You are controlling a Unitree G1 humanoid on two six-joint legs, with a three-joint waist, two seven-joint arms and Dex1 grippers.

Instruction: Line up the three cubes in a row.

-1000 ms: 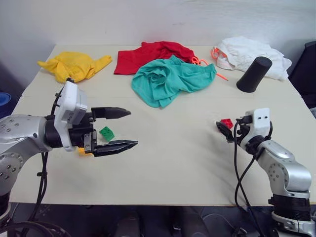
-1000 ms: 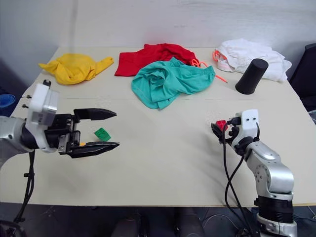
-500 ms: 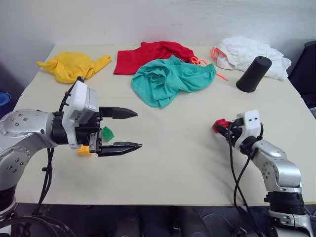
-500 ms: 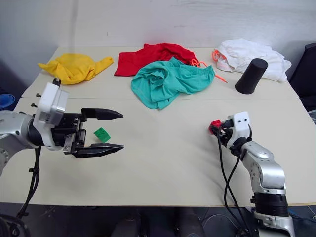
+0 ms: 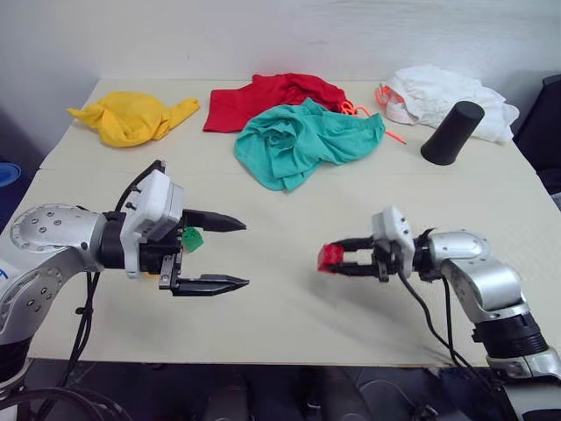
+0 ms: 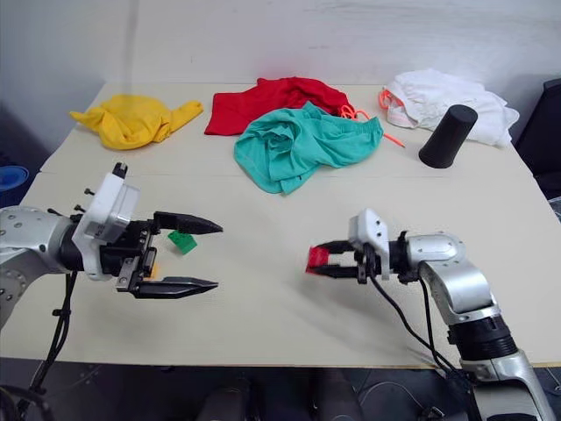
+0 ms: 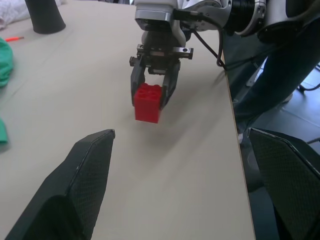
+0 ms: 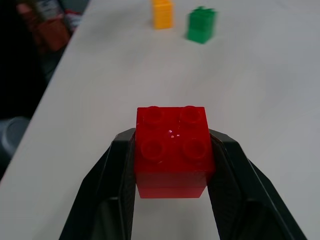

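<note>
right claw (image 5: 331, 258) points left, clamped on the red cube (image 5: 330, 256); left claw (image 5: 230, 253) points right, fingers apart.

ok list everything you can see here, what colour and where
red studded plastic cube: 1, red, gripped over the table's middle
green studded plastic cube: 1, green, on the table's left
orange-yellow studded plastic cube: 1, beside the green one
crumpled cloths: 4; yellow far left, red and teal far middle, white far right
black cone-shaped cup: 1, by the white cloth
beige table: 1
left gripper: open, near the green cube
right gripper: shut on the red cube
</note>
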